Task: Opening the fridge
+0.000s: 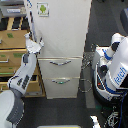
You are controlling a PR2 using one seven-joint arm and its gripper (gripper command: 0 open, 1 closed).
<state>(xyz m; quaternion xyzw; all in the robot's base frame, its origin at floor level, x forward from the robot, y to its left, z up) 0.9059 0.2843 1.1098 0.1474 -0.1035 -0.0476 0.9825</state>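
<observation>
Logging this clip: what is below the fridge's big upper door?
Below the upper door of the fridge sit two drawers, each with a curved silver handle, both shut. Their contents are hidden. The gripper is at the door's edge.

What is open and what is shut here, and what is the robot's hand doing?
Fridge upper door: shut.
Upper fridge drawer: shut.
Lower fridge drawer: shut.
Wooden cabinet drawers: some pulled out.
Gripper: at the door's left edge; fingers too blurred to judge.

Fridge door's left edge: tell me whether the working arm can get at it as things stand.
Probably yes. The gripper is already at the left edge of the fridge door, beside the wooden cabinet, with nothing visibly between them.
</observation>
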